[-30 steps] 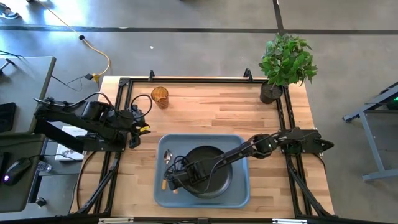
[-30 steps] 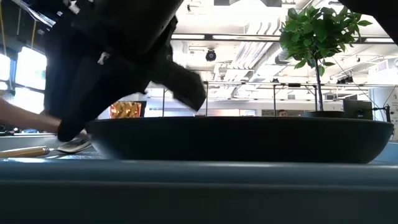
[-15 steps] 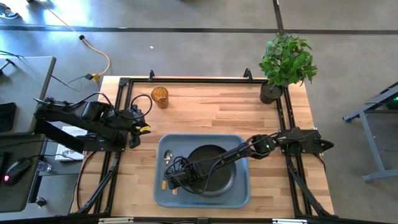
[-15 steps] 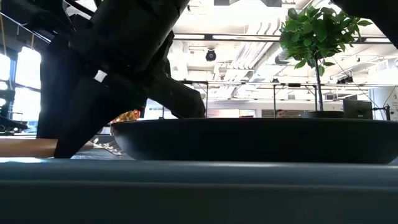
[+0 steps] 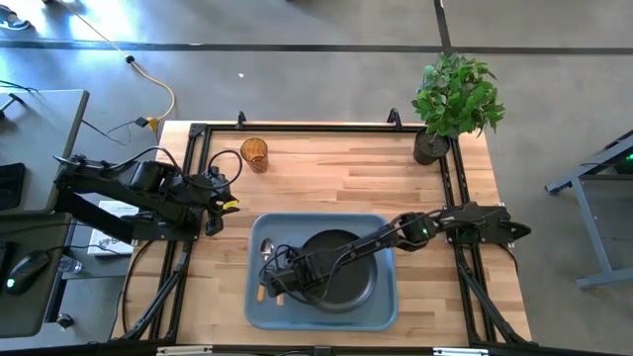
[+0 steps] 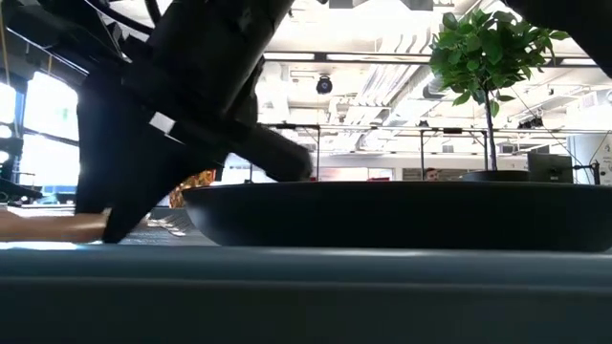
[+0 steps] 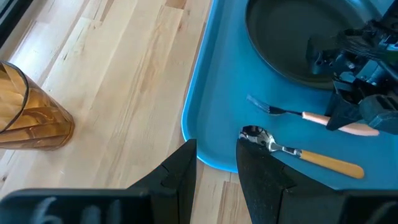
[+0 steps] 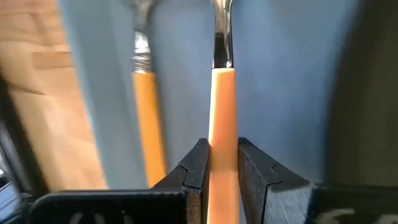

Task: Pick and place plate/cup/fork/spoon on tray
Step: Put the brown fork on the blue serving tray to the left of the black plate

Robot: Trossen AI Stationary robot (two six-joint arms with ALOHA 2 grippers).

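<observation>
The light blue tray [image 5: 384, 300] lies near the table's front edge, and the black plate [image 5: 348, 282] rests flat on it. On the tray's left part lies the spoon [image 7: 298, 152], its bowl toward the far edge. Just beside it is the fork [image 7: 277, 111], with my right gripper [image 5: 278, 280] shut on its handle. The amber cup [image 5: 254, 153] stands upright on the bare wood at the far left. My left gripper [image 7: 217, 168] hangs open at the table's left edge, above the wood beside the tray's left rim, holding nothing. My right gripper pinches the fork's orange handle [image 8: 222, 127] between its two fingers, about midway along it. The fingers slant down from the table's right, and the handle runs forward out of the gap. The fork lies low over the tray; I cannot tell whether its tines [image 7: 258, 103] touch it.
A potted plant [image 5: 455, 99] stands at the table's far right corner. Black frame rails run along the table's left, right and far edges. Bare wood lies between the cup and the tray.
My right gripper has sunk a little closer to the tray floor with the fork, rolling slightly. Its fingers stay shut on the handle.
</observation>
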